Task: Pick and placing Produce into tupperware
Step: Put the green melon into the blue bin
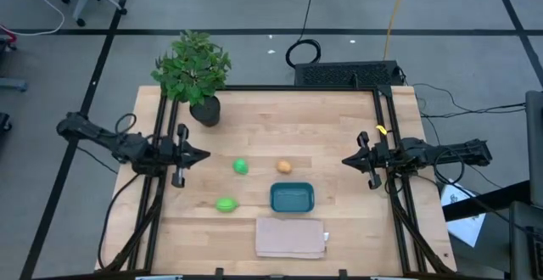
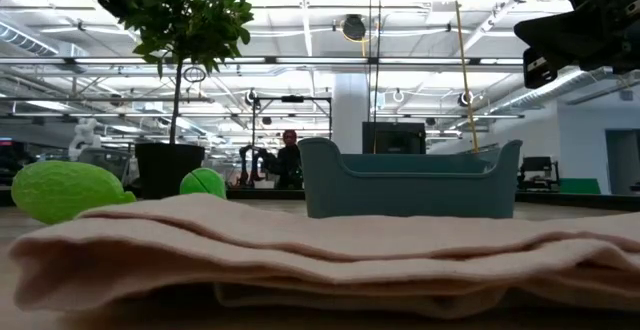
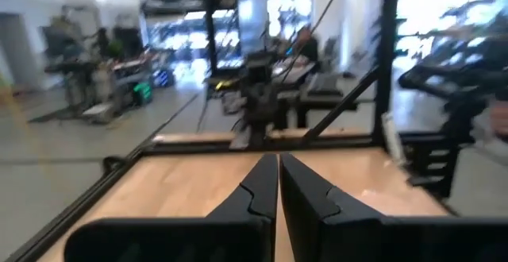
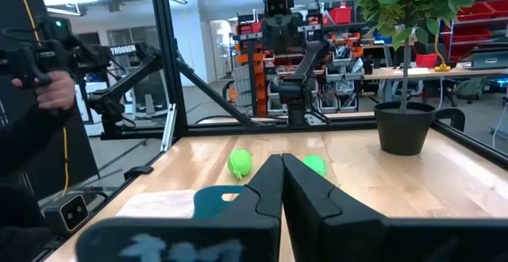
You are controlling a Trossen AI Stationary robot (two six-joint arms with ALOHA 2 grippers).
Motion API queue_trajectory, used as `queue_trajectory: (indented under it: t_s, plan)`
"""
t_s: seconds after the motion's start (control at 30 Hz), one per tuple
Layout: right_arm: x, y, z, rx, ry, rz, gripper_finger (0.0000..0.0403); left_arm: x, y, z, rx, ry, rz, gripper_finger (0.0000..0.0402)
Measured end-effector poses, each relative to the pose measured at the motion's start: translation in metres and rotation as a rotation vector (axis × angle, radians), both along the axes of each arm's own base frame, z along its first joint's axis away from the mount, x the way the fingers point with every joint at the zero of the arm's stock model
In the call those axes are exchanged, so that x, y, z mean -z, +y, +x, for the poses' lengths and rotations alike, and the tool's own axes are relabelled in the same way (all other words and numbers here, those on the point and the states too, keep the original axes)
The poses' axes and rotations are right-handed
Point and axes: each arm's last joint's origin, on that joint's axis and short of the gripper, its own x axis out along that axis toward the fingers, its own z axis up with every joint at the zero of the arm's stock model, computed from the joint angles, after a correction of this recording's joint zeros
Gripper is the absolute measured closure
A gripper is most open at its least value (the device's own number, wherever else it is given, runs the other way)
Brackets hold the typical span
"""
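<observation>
On the pale wooden surface (image 1: pixel 339 127), the shallow teal-blue rectangular plastic tupperware (image 1: pixel 292 198) sits empty at 6 o'clock from centre. The lime-green piece (image 1: pixel 226 204) lies at its 9 o'clock, the bright green ball (image 1: pixel 241 167) at 10 and the orange-tan piece (image 1: pixel 284 167) at 12. The left tool (image 1: pixel 198 154) and right tool (image 1: pixel 348 160), fingers pressed together, hold nothing.

The tupperware (image 1: pixel 292 198) is teal-blue. One piece of produce is a bright green ball (image 1: pixel 241 167), another a lighter lime-green piece (image 1: pixel 226 204), the third orange-tan (image 1: pixel 284 167). The folded cloth (image 1: pixel 290 237) is beige, the table (image 1: pixel 339 127) pale wood-grain, and the plant (image 1: pixel 193 66) leafy green in a black pot (image 1: pixel 205 111).
</observation>
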Motion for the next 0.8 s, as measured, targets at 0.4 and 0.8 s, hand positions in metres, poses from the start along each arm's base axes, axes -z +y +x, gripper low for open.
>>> queue_trajectory:
  t_s: [0.4, 0.8]
  plan:
    - [0.001, 0.000, 0.000, -0.002, 0.011, 0.025, 0.0403, -0.018, -0.028, 0.009, -0.097, 0.313, -0.021, 0.0381]
    - [0.001, 0.000, 0.000, -0.001, 0.009, 0.007, 0.0403, -0.027, -0.053, 0.036, -0.053, 0.626, -0.008, 0.0380]
